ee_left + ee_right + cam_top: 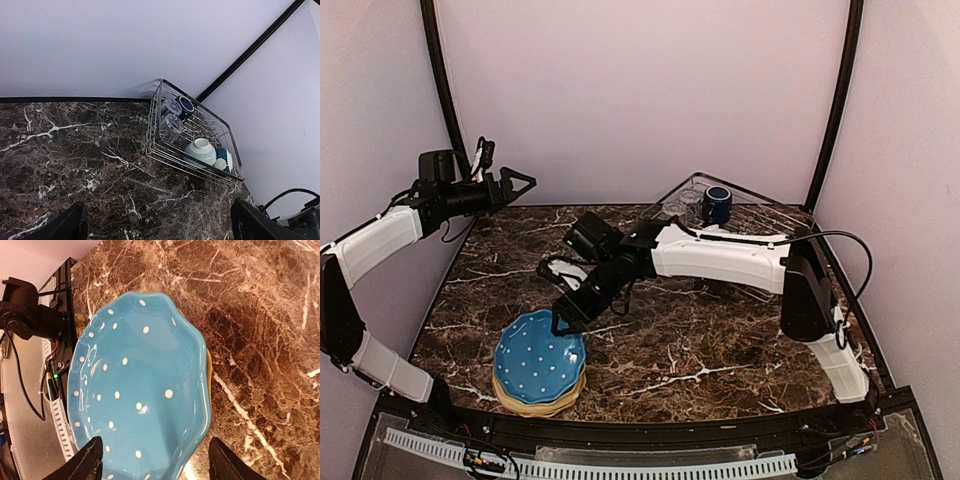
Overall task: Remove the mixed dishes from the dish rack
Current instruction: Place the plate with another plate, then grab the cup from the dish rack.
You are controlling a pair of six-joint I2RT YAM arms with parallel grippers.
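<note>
Left gripper [524, 183] hung raised above the far-left table edge, jaws spread wide, empty. Near left, a blue dotted plate [540, 358] lay on top of a stack, with a mustard plate [535, 405] rim showing beneath. Right gripper [566, 318] sat over the blue plate's far edge, jaws open, gripping nothing. In the far right corner, the dish rack [152, 125] held a navy mug [717, 204], glass tumblers [172, 122] and pale bowls [201, 151].

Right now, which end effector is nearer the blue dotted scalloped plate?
Right: the right end effector is over the blue scalloped plate; the left end effector hangs far back and left.
</note>
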